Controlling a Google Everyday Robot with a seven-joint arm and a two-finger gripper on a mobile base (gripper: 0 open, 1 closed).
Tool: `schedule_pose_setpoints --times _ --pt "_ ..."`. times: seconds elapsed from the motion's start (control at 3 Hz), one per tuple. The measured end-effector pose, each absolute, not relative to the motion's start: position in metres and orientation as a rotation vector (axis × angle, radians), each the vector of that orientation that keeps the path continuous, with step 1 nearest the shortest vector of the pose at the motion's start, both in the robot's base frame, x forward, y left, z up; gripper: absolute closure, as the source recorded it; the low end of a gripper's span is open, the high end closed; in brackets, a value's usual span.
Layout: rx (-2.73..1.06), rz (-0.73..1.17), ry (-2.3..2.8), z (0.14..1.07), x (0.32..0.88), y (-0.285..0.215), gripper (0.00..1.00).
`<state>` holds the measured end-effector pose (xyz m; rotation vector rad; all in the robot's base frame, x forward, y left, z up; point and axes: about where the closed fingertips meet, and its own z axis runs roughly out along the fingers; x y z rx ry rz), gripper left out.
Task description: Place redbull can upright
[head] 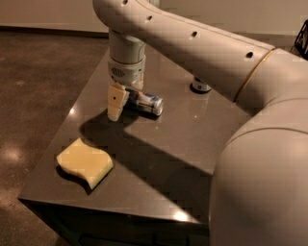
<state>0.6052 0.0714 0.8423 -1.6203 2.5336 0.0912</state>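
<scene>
Camera view puts the yellow sponge [84, 163] nearest us on the table [183, 144]. Beyond it the gripper [120, 103] sits at one end of the redbull can [146, 100], which lies on its side mid-table. The gripper does not have hold of it yet. We should grip firmly before tipping it upright, clear of the far can [199, 86].

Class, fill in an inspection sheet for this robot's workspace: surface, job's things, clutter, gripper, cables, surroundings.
Surface: dark grey table, glossy.
Job's things: redbull can lying on its side near the table's middle, not upright.
Clutter: yellow sponge near the front corner; second can at the back, mostly hidden by the arm.
Gripper: gripper low over the table, at the redbull can's picture-left end.
Cables: nothing seen.
Surroundings: dark floor; pale wall.
</scene>
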Motion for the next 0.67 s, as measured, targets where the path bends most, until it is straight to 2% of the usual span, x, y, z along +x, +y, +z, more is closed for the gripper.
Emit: schedule_pose_setpoints --times 0.67 --pt "-1.649 0.228 2.412 0.857 0.607 0.074 0.64"
